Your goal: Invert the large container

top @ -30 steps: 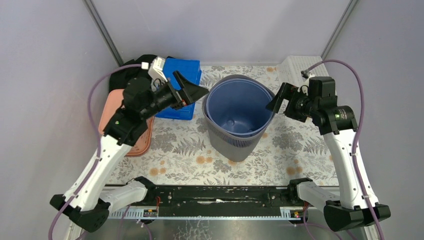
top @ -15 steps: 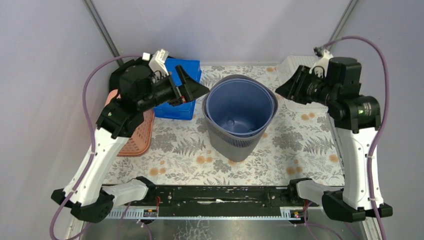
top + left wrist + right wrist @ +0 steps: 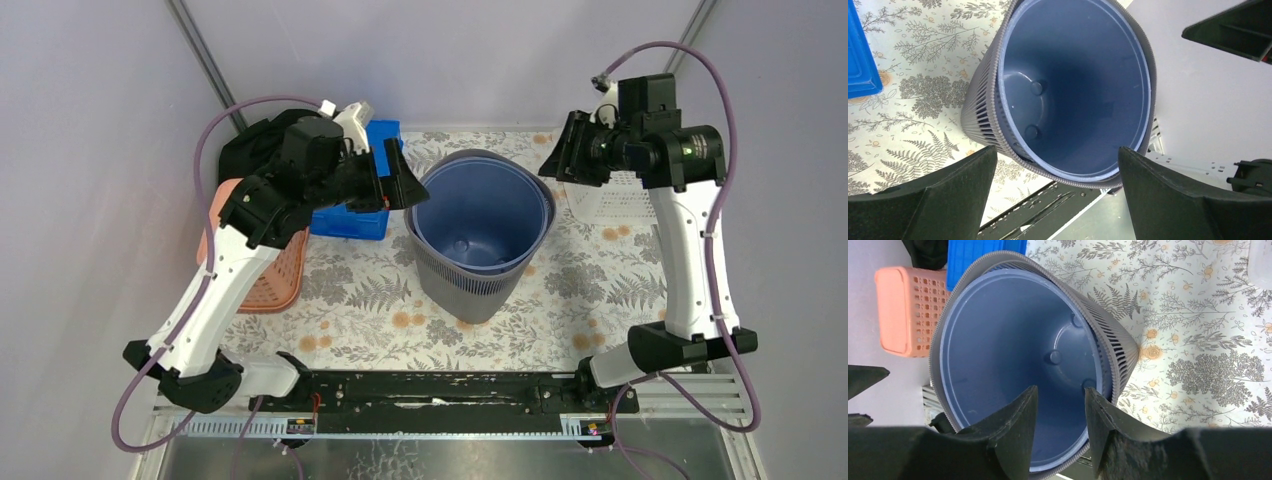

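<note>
Item: large container [image 3: 480, 235], upright on tabletop [image 3: 600, 290]. Left pincer [image 3: 395, 180] spread wide; right pincer [image 3: 562, 160] half-spread; both empty. Risk I foresee: tapered wall slips my grip, container topples sideways.

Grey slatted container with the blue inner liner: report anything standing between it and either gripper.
Nothing visible does. The left gripper hangs open beside the left rim of the grey slatted container, and the right gripper is near its right rim, with only air between. The blue plastic crate lies left of the container, off either path.
</note>
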`<control>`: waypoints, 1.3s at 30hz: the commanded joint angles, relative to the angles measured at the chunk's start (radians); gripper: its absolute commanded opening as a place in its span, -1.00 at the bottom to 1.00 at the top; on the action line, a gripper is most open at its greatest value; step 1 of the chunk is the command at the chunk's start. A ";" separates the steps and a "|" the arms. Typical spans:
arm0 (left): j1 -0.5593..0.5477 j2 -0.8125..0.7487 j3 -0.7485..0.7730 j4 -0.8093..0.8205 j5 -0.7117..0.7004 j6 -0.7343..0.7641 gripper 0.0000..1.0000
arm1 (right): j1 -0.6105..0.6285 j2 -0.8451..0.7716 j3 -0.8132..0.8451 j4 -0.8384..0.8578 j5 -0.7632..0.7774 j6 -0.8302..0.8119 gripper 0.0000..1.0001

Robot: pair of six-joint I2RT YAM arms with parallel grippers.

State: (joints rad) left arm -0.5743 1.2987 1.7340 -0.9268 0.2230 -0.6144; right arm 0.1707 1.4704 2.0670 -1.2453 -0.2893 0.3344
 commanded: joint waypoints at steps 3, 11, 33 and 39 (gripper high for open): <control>-0.124 0.092 0.190 -0.148 -0.204 0.063 0.93 | 0.109 0.068 0.118 -0.067 0.102 -0.041 -0.06; -0.313 0.255 0.402 -0.345 -0.496 0.038 0.93 | 0.180 0.082 0.124 -0.137 0.309 -0.050 -0.06; -0.367 0.323 0.324 -0.361 -0.633 -0.063 0.85 | 0.225 0.031 -0.083 -0.069 0.388 -0.054 -0.12; -0.366 0.346 0.319 -0.359 -0.646 -0.061 0.66 | 0.225 0.024 -0.102 -0.056 0.392 -0.052 -0.13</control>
State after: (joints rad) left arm -0.9356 1.6226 2.0617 -1.2839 -0.3775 -0.6621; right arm 0.3882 1.5265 1.9732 -1.3296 0.0669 0.2939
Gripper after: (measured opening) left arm 0.850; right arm 0.437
